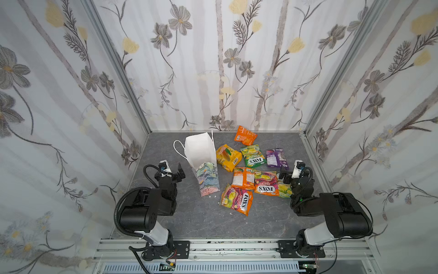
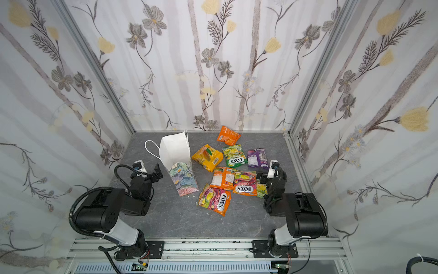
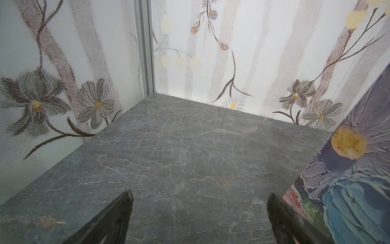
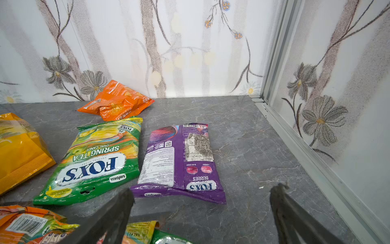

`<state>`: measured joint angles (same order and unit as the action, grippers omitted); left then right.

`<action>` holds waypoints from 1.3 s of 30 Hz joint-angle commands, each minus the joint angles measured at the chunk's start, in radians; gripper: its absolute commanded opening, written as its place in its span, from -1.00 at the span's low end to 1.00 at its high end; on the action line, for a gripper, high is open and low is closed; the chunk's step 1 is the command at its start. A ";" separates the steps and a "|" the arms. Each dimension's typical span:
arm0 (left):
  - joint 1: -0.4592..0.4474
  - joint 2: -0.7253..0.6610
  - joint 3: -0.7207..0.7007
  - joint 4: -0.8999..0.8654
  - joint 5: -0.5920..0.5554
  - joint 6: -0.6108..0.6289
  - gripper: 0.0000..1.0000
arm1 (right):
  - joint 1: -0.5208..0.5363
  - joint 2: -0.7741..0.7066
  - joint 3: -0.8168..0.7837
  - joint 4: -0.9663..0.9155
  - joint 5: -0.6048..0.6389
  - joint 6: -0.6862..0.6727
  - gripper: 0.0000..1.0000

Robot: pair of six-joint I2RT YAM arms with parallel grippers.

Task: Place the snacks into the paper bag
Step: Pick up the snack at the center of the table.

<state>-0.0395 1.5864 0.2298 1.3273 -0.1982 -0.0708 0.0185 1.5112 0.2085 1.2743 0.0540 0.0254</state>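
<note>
In both top views the paper bag [image 1: 201, 154] stands open-mouthed on the table [image 1: 194, 220], left of centre. The snacks [image 1: 243, 178] lie scattered just beside it, toward the right edge. The left gripper [image 3: 200, 196], beside the bag, has its jaws spread and empty. The right gripper [image 4: 201, 190], near the purple packet [image 4: 179, 160], is also spread and empty.

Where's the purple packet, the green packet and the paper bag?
purple packet [image 4: 179, 162], right wrist view, on its middle.
green packet [image 4: 90, 166], right wrist view, on the white logo.
paper bag [image 1: 199, 149], a top view, its white inside.
</note>
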 commanded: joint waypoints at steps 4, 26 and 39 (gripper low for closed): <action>0.000 0.001 0.006 0.023 -0.004 0.002 1.00 | 0.000 0.000 0.004 0.018 -0.010 -0.002 0.99; 0.001 0.000 0.007 0.018 -0.006 0.004 1.00 | 0.000 -0.001 0.008 0.009 -0.010 -0.002 0.99; 0.000 -0.273 0.028 -0.260 -0.122 -0.062 1.00 | 0.028 -0.222 0.159 -0.394 -0.008 -0.006 0.99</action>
<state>-0.0395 1.3949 0.2398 1.2049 -0.2623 -0.0864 0.0372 1.3499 0.3443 1.0187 0.0509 0.0204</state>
